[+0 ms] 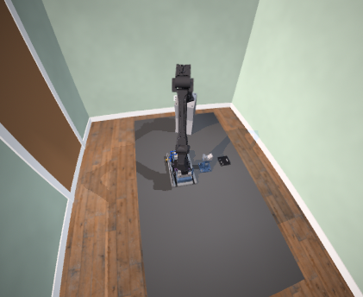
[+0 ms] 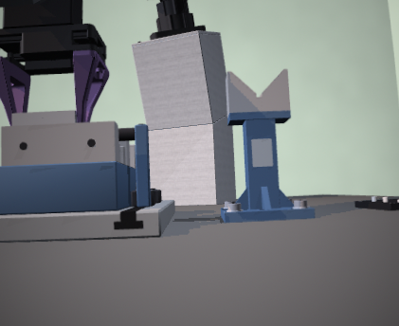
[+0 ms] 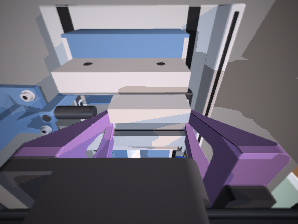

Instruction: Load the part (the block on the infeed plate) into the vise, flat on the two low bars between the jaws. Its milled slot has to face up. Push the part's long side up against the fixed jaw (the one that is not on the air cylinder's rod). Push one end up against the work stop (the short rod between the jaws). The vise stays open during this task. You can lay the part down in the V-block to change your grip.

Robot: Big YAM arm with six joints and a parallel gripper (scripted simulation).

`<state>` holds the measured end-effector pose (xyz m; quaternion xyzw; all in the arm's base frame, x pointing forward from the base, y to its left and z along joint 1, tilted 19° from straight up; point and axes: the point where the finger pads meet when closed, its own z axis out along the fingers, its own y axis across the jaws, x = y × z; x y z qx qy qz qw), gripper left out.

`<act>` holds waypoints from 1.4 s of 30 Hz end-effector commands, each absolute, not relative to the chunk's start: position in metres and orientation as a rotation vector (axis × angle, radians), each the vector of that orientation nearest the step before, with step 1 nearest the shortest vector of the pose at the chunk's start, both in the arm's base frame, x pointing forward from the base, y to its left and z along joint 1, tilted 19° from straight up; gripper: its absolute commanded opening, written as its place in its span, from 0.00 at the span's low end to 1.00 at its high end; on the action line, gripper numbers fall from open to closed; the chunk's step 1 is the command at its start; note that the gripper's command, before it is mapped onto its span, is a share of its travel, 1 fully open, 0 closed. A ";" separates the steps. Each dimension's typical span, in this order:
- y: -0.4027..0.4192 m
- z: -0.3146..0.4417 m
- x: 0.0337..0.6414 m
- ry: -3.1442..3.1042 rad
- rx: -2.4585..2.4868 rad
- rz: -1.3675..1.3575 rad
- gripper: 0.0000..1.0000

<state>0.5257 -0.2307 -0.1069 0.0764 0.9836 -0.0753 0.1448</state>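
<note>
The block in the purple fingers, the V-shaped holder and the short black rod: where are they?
Block (image 2: 44, 117) (image 3: 150, 116): exterior, its upper side; wrist, its near side.
V-shaped holder (image 2: 259, 105): exterior, pale head below the notch.
Short black rod (image 2: 127, 134) (image 3: 75, 112): exterior and wrist, its side.
</note>
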 end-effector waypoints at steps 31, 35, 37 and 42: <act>-0.229 -0.098 0.542 2.806 0.212 -0.222 0.00; -0.229 -0.098 0.542 2.804 0.212 -0.223 0.00; -0.229 -0.097 0.542 2.804 0.212 -0.223 0.00; -0.229 -0.097 0.542 2.804 0.212 -0.223 0.00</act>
